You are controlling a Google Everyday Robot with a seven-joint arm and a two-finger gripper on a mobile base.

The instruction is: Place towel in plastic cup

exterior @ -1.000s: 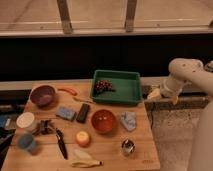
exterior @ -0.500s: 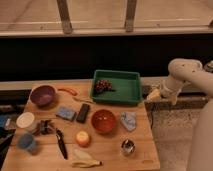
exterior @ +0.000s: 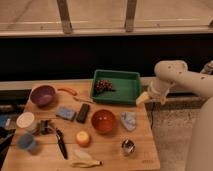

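The pale yellowish claw (exterior: 143, 98) hangs off the wooden table's (exterior: 145, 150) right edge, just beside the green plastic tray (exterior: 127, 90); it is spread open. The crumpled pale blue-and-white cloth towel (exterior: 128, 120) lies near it, toward the table's front, just beside the orange bowl (exterior: 103, 121). The small, bunched towel's long axis runs roughly front to back.

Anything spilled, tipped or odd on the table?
Nothing stands out. The towel lies crumpled beside the orange bowl, the cup sits at front left, and the hand hangs beside the tray.
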